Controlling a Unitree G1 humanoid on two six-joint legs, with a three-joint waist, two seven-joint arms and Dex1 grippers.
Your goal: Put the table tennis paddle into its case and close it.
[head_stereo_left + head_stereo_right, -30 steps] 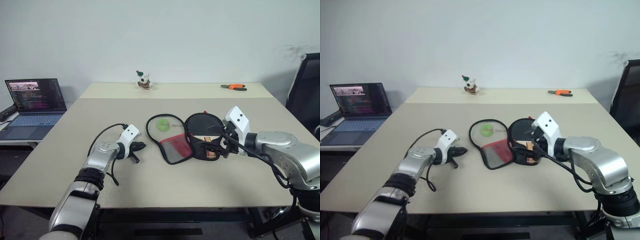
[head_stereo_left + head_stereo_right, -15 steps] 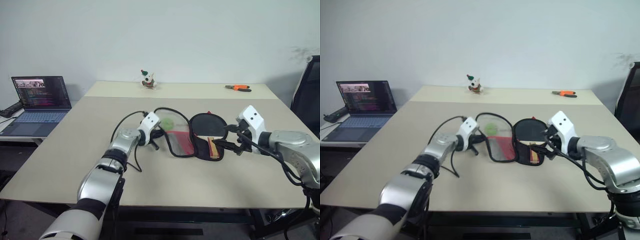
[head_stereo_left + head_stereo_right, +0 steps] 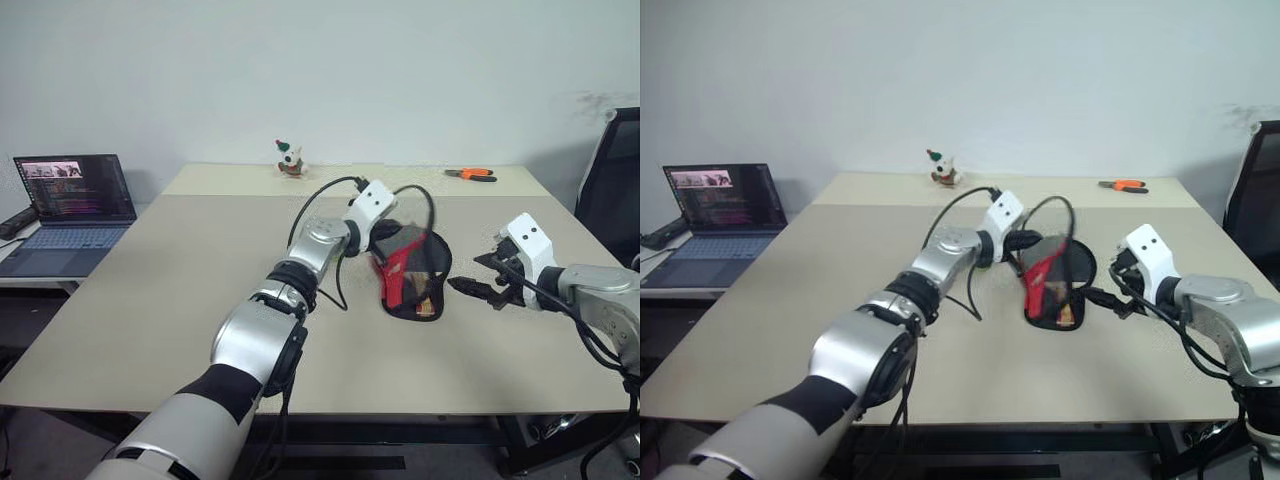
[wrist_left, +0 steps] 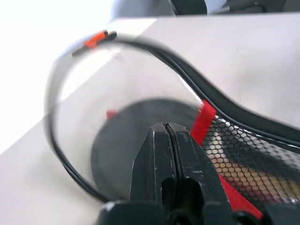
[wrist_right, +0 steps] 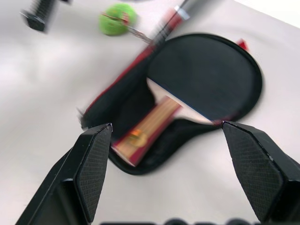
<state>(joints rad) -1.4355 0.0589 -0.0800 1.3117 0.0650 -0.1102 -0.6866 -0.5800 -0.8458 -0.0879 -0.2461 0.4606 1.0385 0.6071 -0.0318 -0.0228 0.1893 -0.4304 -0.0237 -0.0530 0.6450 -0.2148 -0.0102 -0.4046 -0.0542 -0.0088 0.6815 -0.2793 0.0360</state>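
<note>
The black case [image 3: 408, 310] lies mid-table with the table tennis paddle [image 5: 204, 75] in its lower half, and the wooden handle [image 5: 147, 124] points at the table's front edge. The case's flap [image 3: 403, 262], red with mesh, stands raised on edge over the paddle. My left gripper [image 3: 390, 237] is shut with nothing between its fingers [image 4: 166, 140] and presses against the flap from the left. The flap's black rim [image 4: 61, 140] arcs around the fingers. A green zipper tag [image 5: 117, 18] hangs by the flap. My right gripper [image 3: 472, 276] is open, just right of the case and apart from it.
An open laptop [image 3: 70, 200] sits on a lower side table at the left. Orange-handled pliers [image 3: 468, 174] and a small toy figure [image 3: 290, 160] lie along the table's far edge. A black chair [image 3: 612, 170] stands at the right.
My left gripper swept right and up, tipping the flap from flat on the table to upright over the paddle. My right gripper drew back to the right, off the case.
</note>
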